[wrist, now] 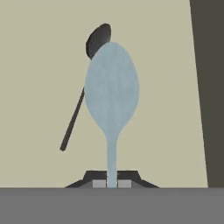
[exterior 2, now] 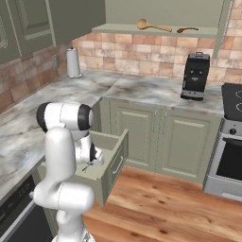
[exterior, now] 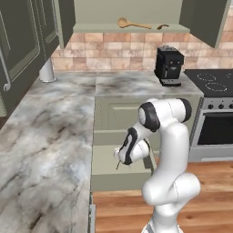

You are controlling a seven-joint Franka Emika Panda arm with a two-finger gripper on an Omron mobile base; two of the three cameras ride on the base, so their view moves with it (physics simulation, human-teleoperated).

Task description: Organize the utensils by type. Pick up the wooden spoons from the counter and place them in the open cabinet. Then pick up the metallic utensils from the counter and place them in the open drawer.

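My gripper (wrist: 112, 183) is shut on the thin handle of a pale grey metal spoon (wrist: 112, 87), whose bowl points away from the hand. It hangs over the pale bottom of the open drawer (wrist: 175, 65). A darker slim metal spoon (wrist: 98, 39) lies on that bottom just behind it. From the base, the gripper (exterior: 119, 159) (exterior 2: 92, 163) is low inside the sage-green drawer (exterior: 104, 179) (exterior 2: 116, 158). Two wooden spoons, a large tan one (exterior: 132, 23) (exterior 2: 151, 25) and a small darker one (exterior: 162, 26) (exterior 2: 187, 30), lie on the open cabinet's shelf (exterior: 91, 29) (exterior 2: 123, 30).
The marble counter (exterior: 45, 136) (exterior 2: 142, 90) carries a black coffee machine (exterior: 168, 66) (exterior 2: 195, 75) and a paper towel roll (exterior: 47, 70) (exterior 2: 72, 62). A stove (exterior: 214, 82) (exterior 2: 231, 101) stands to the right. Wooden floor lies in front of the drawer.
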